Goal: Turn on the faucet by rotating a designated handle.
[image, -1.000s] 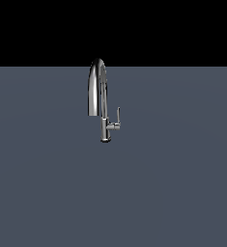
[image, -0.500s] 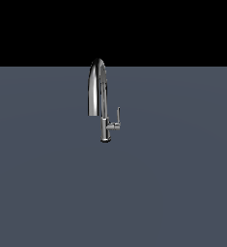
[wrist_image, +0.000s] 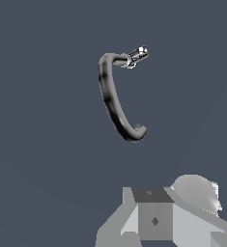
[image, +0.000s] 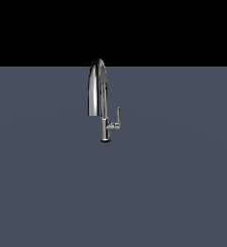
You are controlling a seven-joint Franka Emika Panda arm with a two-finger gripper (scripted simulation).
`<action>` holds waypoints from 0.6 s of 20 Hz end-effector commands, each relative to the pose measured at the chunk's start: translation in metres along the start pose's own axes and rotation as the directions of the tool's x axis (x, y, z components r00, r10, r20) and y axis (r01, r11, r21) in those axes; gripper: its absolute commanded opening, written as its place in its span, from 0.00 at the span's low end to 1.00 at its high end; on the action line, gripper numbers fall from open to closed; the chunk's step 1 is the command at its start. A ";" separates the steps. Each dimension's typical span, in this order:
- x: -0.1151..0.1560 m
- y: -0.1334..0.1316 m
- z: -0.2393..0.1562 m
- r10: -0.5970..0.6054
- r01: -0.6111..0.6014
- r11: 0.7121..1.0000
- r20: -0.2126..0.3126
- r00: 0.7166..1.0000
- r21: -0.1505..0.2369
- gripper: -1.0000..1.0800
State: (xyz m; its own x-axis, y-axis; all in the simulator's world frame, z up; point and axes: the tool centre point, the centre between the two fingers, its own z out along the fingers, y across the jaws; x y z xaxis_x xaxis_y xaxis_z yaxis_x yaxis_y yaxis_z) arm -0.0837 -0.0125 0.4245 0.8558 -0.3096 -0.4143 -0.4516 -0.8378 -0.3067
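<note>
Approach step, nothing contacted yet. The faucet (image: pixel 103 103) is seen standing alone on the grey desk (image: pixel 173 183) in the exterior view; no arm is visible there. In the wrist view the gooseneck spout (wrist_image: pixel 111 99) is seen from above, well ahead of the pincer body (wrist_image: pixel 156 219), with clear desk between them. The handle (wrist_image: pixel 136 55) is seen on its short stub at the far end of the faucet, further from the pincer than the spout tip. In the exterior view the lever (image: pixel 118 116) stands roughly upright beside the stem.

Pincer state: cannot be told, the gap between the fingertips is not clear in either view.

Next move, as judged: the pincer is to be brought forward and down past the spout, aligned on the thin lever without the gooseneck being clipped, then the lever rotated.
</note>
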 end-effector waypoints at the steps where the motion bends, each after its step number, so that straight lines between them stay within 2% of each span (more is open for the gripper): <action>1: 0.017 -0.001 0.004 0.041 -0.043 0.998 0.040 0.998 0.040 0.00; 7: 0.057 0.000 0.018 0.134 -0.153 0.980 0.144 0.981 0.131 0.00; 12: 0.090 0.003 0.032 0.203 -0.254 0.946 0.241 0.949 0.200 0.00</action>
State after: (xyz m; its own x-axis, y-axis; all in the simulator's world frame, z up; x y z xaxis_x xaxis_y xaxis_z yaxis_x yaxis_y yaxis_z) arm -0.0233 -0.0263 0.3671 0.6860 -0.3565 -0.6343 -0.6684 -0.6533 -0.3557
